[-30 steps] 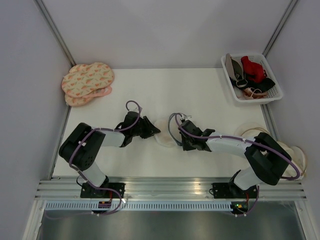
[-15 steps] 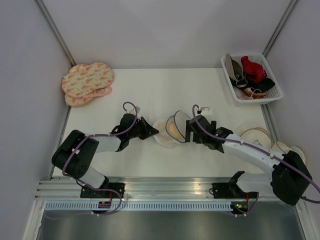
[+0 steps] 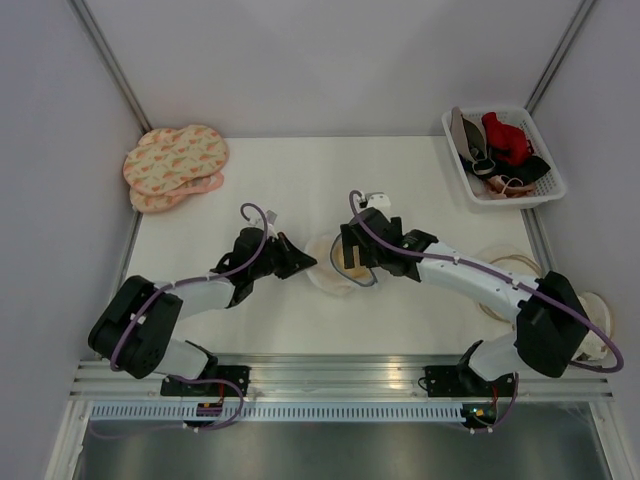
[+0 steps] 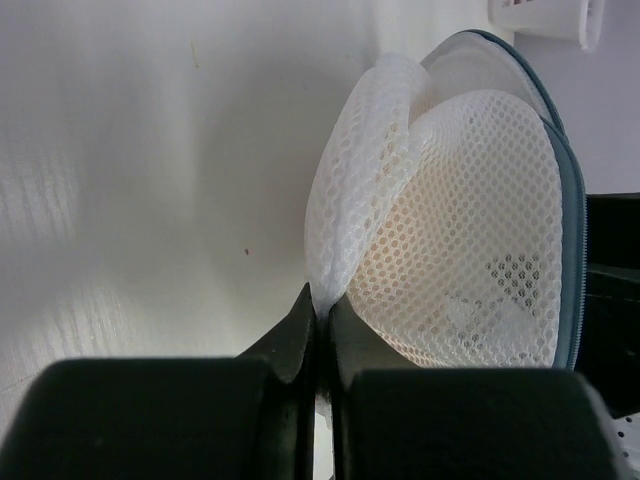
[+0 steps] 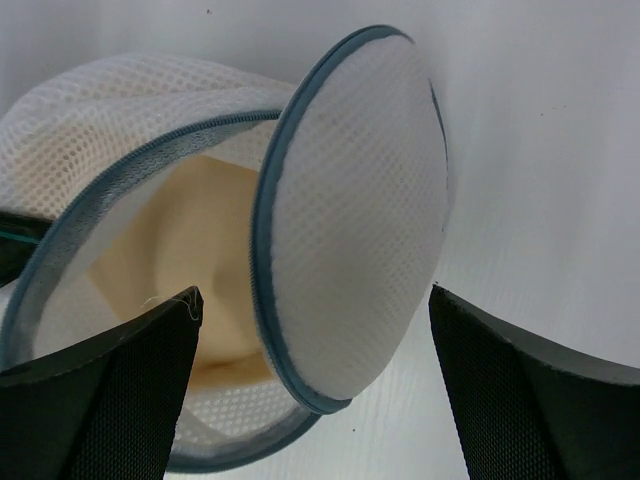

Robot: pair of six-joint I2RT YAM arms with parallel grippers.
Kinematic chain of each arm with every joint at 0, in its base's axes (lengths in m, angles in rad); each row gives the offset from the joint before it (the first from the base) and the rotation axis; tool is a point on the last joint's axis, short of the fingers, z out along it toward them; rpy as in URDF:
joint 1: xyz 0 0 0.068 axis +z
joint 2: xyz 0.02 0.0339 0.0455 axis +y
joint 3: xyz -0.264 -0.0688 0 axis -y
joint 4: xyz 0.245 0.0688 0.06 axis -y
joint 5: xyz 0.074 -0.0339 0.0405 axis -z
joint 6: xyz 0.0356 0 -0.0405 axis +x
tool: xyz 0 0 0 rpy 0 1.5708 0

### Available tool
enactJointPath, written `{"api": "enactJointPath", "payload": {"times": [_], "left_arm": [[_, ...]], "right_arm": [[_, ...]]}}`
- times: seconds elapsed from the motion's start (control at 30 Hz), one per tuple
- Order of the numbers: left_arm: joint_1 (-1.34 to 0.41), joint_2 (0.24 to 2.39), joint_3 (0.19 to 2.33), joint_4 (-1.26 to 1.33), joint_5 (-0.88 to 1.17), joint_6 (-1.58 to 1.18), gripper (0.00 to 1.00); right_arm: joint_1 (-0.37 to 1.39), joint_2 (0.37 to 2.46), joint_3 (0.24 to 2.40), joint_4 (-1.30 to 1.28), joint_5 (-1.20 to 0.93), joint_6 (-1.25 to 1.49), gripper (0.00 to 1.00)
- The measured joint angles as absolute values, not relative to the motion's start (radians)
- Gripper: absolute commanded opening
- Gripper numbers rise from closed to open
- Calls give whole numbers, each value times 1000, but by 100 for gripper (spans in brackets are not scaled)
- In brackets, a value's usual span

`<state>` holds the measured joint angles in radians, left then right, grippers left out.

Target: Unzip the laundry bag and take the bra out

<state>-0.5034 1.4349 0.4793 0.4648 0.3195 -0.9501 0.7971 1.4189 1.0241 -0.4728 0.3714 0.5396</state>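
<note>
Left pincer [image 4: 322,305] was clamped shut on a fold of the round white mesh laundry bag with grey zipped rim [image 4: 460,230] just ahead of it. Right pincer [image 5: 312,300] stood wide open, gripping nothing, with the bag's raised lid [image 5: 350,200] between its fingers. Beyond its left finger, the smooth peach-beige bra [image 5: 170,240] lay inside the bag, mostly hidden.

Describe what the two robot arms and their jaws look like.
The left arm and right arm match: white tubular links between chunky black joint housings, on black bases. A thin purple cable loops loosely along each. The jaws are matte black tapered wedges; the right pair's inner faces show a fine woven texture.
</note>
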Motion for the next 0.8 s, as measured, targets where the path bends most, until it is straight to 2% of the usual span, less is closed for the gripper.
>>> {"api": "enactJointPath", "payload": {"times": [0.17, 0.33, 0.53, 0.63, 0.8], "left_arm": [[-503, 1402, 468, 450, 319, -950, 2], [-503, 1391, 450, 446, 317, -950, 2], [-503, 1376, 414, 443, 315, -949, 2], [-503, 1377, 398, 443, 316, -949, 2], [-503, 1378, 387, 445, 317, -949, 2]], "right_arm": [[812, 1482, 1033, -521, 430, 540, 98], [783, 1477, 1026, -680, 683, 664, 98], [692, 1371, 983, -877, 918, 791, 98], [713, 1313, 976, -859, 906, 747, 98], [751, 1154, 896, -634, 584, 588, 98]]}}
